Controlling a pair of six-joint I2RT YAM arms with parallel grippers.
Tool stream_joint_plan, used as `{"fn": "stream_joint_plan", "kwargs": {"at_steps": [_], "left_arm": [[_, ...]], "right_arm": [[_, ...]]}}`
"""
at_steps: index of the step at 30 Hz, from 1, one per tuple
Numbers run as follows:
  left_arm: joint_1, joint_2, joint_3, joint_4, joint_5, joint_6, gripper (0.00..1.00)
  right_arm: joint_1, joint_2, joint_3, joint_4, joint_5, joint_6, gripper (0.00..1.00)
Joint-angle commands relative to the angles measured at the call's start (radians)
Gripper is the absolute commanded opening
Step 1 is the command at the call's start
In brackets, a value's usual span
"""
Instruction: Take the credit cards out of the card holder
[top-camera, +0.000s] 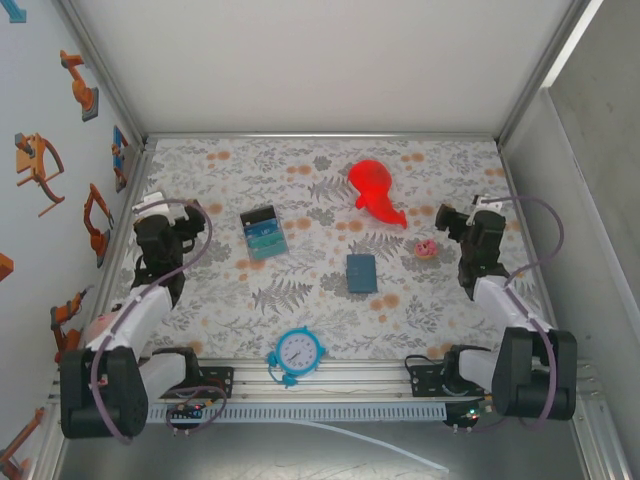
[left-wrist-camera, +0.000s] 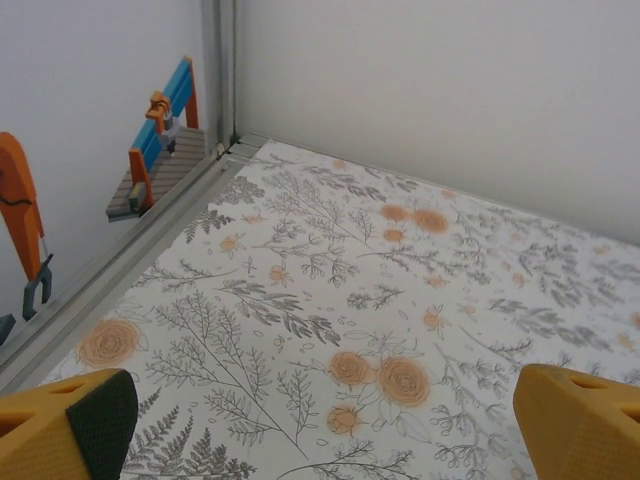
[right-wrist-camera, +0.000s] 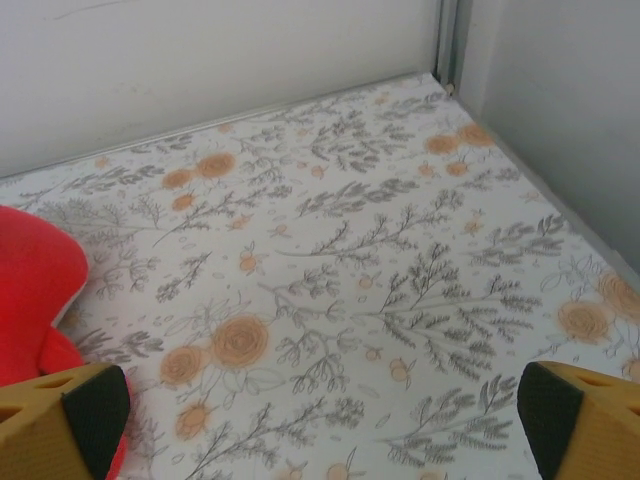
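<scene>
Card holder (top-camera: 361, 273), a small flat slate-blue rectangle, lies closed on the floral-printed table cover (top-camera: 300, 300), a little right of centre. A blue round alarm clock (top-camera: 298, 352) sits nearer the arm bases and a bright red whale-shaped toy (top-camera: 375, 190) lies beyond. A black-and-teal striped rectangular item (top-camera: 263, 232) is off to the left, and a small pink ring-shaped thing (top-camera: 426, 249) to the right.

Left gripper (left-wrist-camera: 325, 430) hangs over the cloth's left side, yellow fingers spread wide with nothing between them. Right gripper (right-wrist-camera: 320, 425) is over the right side, also wide and empty, with the toy just beside one finger. Both are well apart from the holder.
</scene>
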Motion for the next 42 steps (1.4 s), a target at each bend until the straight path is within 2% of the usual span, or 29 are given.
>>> {"fn": "stream_joint_plan", "kwargs": {"at_steps": [1, 7, 11, 16, 20, 22, 29, 37, 42], "left_arm": [[-0.02, -0.088, 0.013, -0.175, -0.06, -0.114, 0.97], [-0.073, -0.251, -0.002, -0.374, -0.145, -0.226, 0.97], [-0.087, -0.336, -0.028, -0.436, -0.126, -0.304, 0.97], [-0.087, -0.405, -0.035, -0.512, -0.068, -0.36, 0.97], [-0.087, -0.451, -0.046, -0.542, -0.051, -0.378, 0.97], [-0.087, -0.468, -0.053, -0.55, -0.051, -0.389, 0.97], [-0.086, -0.473, -0.049, -0.58, -0.061, -0.399, 0.97], [-0.086, -0.416, -0.034, -0.588, -0.042, -0.408, 0.97], [-0.085, -0.399, -0.036, -0.562, -0.026, -0.412, 0.97]], "right_arm": [[0.081, -0.035, 0.058, -0.262, 0.08, 0.069, 0.99], [0.335, -0.046, 0.156, -0.545, 0.25, 0.181, 0.99], [0.486, -0.016, 0.217, -0.689, 0.317, 0.291, 0.98], [0.651, 0.069, 0.324, -0.87, 0.338, 0.41, 0.89], [0.761, 0.177, 0.417, -0.983, 0.331, 0.481, 0.74], [0.797, 0.224, 0.45, -1.006, 0.312, 0.499, 0.7], [0.833, 0.315, 0.487, -0.97, 0.147, 0.536, 0.72], [0.833, 0.396, 0.522, -1.009, 0.111, 0.522, 0.85], [0.832, 0.448, 0.529, -0.985, 0.07, 0.504, 0.99]]}}
